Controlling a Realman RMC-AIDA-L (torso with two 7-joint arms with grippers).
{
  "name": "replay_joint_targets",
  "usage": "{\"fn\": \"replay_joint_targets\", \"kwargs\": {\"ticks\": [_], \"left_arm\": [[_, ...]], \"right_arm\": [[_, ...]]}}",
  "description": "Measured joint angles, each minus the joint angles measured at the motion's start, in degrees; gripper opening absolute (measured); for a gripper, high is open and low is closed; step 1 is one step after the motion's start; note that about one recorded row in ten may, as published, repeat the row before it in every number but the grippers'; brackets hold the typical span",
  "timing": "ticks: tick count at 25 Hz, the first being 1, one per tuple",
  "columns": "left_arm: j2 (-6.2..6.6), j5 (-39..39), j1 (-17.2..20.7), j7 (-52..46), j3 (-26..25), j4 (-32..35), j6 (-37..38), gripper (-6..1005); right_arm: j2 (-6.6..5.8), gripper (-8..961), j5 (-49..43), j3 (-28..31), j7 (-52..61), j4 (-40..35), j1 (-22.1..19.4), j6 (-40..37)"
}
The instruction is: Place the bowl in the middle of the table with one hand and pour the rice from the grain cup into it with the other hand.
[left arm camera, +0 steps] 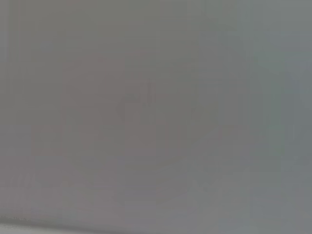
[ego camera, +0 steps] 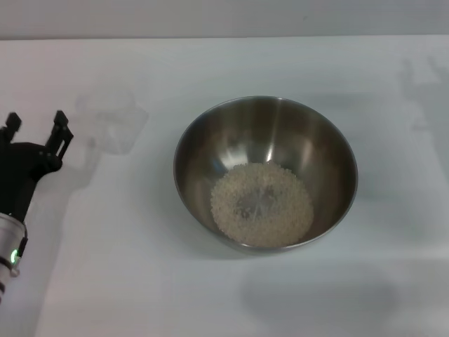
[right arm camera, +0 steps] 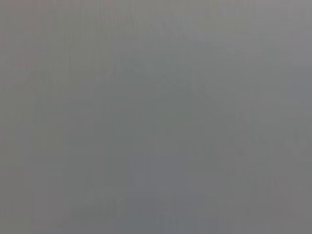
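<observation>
In the head view a large stainless-steel bowl [ego camera: 265, 172] stands near the middle of the white table [ego camera: 140, 281], with a heap of pale rice [ego camera: 262, 204] in its bottom. The transparent grain cup [ego camera: 112, 121] stands upright and looks empty, left of the bowl. My left gripper [ego camera: 38, 128] is at the left edge, open, its black fingers apart from the cup and holding nothing. My right gripper is out of view. Both wrist views show only plain grey.
The table's far edge [ego camera: 224, 37] runs along the top of the head view.
</observation>
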Motion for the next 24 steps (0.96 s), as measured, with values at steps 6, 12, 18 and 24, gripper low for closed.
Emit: {"fn": "replay_joint_targets", "kwargs": {"ticks": [6, 12, 18, 24], "left_arm": [[-0.06, 1.5, 0.1, -0.4, 2.5, 0.0, 7.3, 729], [-0.15, 1.2, -0.9, -0.7, 2.3, 0.0, 8.3, 806], [-0.08, 1.1, -1.1, -0.7, 1.6, 0.0, 8.9, 806], [-0.06, 1.4, -2.0, -0.7, 1.9, 0.8, 8.5, 806]], "right_arm": [[0.38, 482, -4.1, -0.1, 0.0, 0.0, -0.3, 1.7], [0.49, 482, -8.1, -0.1, 2.3, -0.6, -0.6, 2.3], [0.43, 542, -11.5, 0.3, 4.2, -0.6, -0.4, 2.5], [0.46, 719, -11.3, 1.9, 3.5, -0.2, 0.0, 2.8]]}}
